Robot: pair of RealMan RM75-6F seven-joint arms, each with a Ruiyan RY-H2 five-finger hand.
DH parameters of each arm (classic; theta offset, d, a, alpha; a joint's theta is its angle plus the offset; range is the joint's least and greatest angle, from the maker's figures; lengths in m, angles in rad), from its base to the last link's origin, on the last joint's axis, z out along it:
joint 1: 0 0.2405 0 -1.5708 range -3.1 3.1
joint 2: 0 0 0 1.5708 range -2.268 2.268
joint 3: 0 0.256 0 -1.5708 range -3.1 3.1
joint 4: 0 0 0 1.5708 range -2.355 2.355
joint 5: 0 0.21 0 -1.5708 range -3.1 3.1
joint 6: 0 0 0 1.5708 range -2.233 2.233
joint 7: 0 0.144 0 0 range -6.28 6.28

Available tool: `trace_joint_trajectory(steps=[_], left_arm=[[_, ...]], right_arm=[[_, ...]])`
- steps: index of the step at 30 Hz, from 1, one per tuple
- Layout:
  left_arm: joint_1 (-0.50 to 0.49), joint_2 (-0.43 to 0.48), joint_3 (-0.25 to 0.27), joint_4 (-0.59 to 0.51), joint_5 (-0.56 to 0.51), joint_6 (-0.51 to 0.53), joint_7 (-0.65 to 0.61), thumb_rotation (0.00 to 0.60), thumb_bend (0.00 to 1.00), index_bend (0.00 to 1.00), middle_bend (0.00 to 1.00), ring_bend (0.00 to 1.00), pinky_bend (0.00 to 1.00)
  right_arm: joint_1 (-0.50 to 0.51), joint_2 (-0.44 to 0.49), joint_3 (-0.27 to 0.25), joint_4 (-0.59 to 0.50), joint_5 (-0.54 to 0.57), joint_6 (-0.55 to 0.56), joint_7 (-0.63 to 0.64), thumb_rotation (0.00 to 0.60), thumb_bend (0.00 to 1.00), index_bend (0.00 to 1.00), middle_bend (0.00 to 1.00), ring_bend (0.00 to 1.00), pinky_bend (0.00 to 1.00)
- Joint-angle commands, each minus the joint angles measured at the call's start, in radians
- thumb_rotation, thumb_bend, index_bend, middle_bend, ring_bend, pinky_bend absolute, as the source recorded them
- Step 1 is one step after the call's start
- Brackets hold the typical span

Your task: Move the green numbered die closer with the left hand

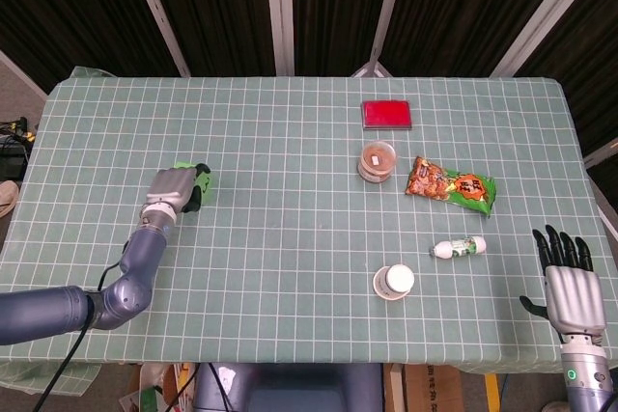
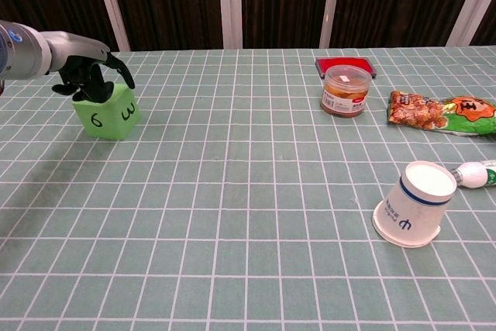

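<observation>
The green numbered die [image 2: 108,112] sits on the table at the left, its 6 and 3 faces showing in the chest view. In the head view only green slivers of the die [image 1: 204,180] show around my left hand [image 1: 172,188]. That left hand [image 2: 90,70] hovers over the die's top rear edge with its fingers curled and nearly closed; the fingertips touch or nearly touch the top, and no grip shows. My right hand [image 1: 566,284] hangs off the table's near right corner with its fingers straight and apart, holding nothing.
A red box [image 1: 386,114] lies at the far middle, with a clear jar [image 1: 377,161] in front of it. A snack bag [image 1: 449,183], a small bottle [image 1: 459,247] and an upturned paper cup [image 1: 394,282] lie to the right. The checked cloth [image 1: 280,238] covers the table.
</observation>
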Motion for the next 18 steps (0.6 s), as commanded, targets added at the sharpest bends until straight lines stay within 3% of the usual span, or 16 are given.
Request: trace_joint_trajectory(steps=[1, 18], left_arm=[[-0.004, -0.003, 0.002, 0.008, -0.012, -0.001, 0.007, 0.600, 0.93, 0.21, 0.85, 0.76, 0.88], [-0.010, -0.026, 0.018, 0.048, -0.028, -0.015, 0.022, 0.600, 0.93, 0.21, 0.85, 0.76, 0.88]], right_arm=[[0.000, 0.000, 0.000, 0.000, 0.001, 0.000, -0.002, 0.600, 0.08, 0.06, 0.00, 0.00, 0.00], [0.003, 0.001, -0.002, -0.003, 0.007, -0.004, -0.007, 0.600, 0.08, 0.06, 0.00, 0.00, 0.00]])
